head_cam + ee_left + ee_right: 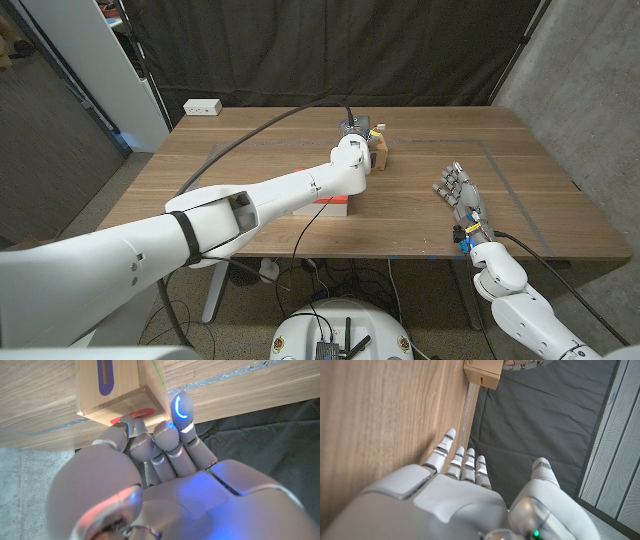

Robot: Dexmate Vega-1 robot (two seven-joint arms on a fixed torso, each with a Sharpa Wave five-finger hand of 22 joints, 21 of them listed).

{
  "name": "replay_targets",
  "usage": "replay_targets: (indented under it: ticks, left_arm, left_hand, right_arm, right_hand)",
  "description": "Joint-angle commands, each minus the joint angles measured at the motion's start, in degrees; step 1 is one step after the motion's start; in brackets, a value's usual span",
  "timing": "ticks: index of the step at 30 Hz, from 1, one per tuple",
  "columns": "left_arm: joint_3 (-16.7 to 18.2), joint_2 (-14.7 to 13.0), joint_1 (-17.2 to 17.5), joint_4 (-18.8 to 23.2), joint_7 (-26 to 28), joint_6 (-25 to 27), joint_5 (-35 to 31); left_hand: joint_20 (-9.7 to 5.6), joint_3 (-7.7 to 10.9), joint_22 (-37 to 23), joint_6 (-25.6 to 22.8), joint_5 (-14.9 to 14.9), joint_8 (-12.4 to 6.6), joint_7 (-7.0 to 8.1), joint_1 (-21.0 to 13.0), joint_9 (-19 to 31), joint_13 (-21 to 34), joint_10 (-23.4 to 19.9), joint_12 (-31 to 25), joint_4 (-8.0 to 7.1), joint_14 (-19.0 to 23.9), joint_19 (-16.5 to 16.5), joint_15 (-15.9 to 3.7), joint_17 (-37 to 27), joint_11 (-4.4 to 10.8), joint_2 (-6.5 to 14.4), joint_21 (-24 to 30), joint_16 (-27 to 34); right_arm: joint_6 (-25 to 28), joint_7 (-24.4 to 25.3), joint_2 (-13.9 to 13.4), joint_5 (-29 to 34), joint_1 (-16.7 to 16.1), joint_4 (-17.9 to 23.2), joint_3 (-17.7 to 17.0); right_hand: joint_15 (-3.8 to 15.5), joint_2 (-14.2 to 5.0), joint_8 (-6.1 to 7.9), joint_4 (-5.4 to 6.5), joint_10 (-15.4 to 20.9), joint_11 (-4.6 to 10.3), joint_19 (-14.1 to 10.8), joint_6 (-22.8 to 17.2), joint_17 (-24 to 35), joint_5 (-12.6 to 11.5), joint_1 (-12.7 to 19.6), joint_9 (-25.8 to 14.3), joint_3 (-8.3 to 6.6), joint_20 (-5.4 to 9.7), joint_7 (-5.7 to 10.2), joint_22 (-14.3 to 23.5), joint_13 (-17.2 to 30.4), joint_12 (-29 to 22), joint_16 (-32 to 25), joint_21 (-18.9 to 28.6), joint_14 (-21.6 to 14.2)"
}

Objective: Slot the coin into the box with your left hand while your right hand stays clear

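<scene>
Box [379, 152] of bare wood serves as the landmark, standing near the middle of the table [250, 165], toward its far side. To the box's left, the left arm [260, 205] stretches across the tabletop from the near corner, passing over a flat red-and-white object [330, 207] that lies just nearer than the box. The left hand [352, 130] sits at the box itself, close against its left side and top. In the left wrist view the hand's fingers [145, 442] are bunched together with their tips right at the box's edge, next to a face carrying a red oval slot [135, 415]; another face carries a purple oval slot [105, 375]. The coin cannot be made out in any view, so whether those bunched fingertips pinch it cannot be told.

To the right of the box, well apart from it, the right hand [461, 195] is held above the table. Its fingers are straight and slightly spread, pointing away from the robot, and it holds nothing. The right wrist view shows the same hand's fingers [462, 462] extended alongside the wood surface, with the box [482, 372] far off beyond their tips.
</scene>
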State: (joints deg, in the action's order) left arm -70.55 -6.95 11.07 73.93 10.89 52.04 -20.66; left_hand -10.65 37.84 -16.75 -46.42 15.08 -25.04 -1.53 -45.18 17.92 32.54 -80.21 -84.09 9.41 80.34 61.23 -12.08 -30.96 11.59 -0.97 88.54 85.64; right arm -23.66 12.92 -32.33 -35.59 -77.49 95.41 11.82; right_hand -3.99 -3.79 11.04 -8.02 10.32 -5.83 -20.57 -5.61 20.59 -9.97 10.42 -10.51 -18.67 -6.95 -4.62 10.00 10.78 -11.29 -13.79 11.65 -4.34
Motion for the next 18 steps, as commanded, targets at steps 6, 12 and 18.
replay_targets:
  ticks: [6, 12, 18]
  left_arm:
    - [1.72, -2.39, 1.17, 5.69, 1.43, 0.64, -1.24]
    - [2.76, -3.13, 1.67, 7.6, 2.61, 0.48, -1.79]
    - [3.84, -3.95, 2.77, 9.14, 4.24, -0.25, -2.36]
  left_hand:
    - [-1.6, 0.25, -0.27, -0.19, -0.21, -0.71, 0.13, 1.01, 0.16, 0.16, -0.14, 0.12, 0.29, 0.06, 0.62, 0.04, -0.37, 0.15, 0.11, -0.35, 0.39]
    - [-1.61, 0.5, -0.32, -0.2, -0.25, -0.73, 0.06, 1.28, 0.02, 0.41, -0.37, -0.05, 0.31, -0.06, 0.7, 0.03, -0.76, 0.13, 0.32, -0.33, 0.53]
    - [-1.6, 0.7, -0.35, -0.28, -0.32, -0.92, 0.22, 1.32, 0.08, 0.2, -0.21, 0.16, 0.53, -0.67, 0.53, 0.01, 0.38, 0.15, 0.38, -0.41, -0.51]
  right_arm:
    - [-0.51, 0.02, 0.02, 0.29, -0.04, 0.14, -0.02]
    - [-0.48, 0.07, -0.14, 0.54, -0.11, 0.51, -0.01]
    - [-0.45, 0.19, -0.22, 0.83, -0.26, 0.87, 0.04]
  right_hand:
    - [0.1, -0.03, 0.22, -0.07, 0.43, -0.08, -0.48, -0.51, 0.13, -0.27, 0.45, -0.13, -0.36, -0.01, -0.03, 0.27, 0.32, -0.43, -0.2, 0.22, -0.48]
    - [0.1, -0.03, 0.22, -0.07, 0.43, -0.08, -0.48, -0.51, 0.13, -0.27, 0.45, -0.13, -0.36, -0.01, -0.03, 0.27, 0.32, -0.43, -0.2, 0.22, -0.48]
    - [0.1, -0.03, 0.22, -0.07, 0.43, -0.08, -0.48, -0.51, 0.13, -0.27, 0.45, -0.13, -0.36, -0.01, -0.03, 0.27, 0.32, -0.43, -0.2, 0.22, -0.48]
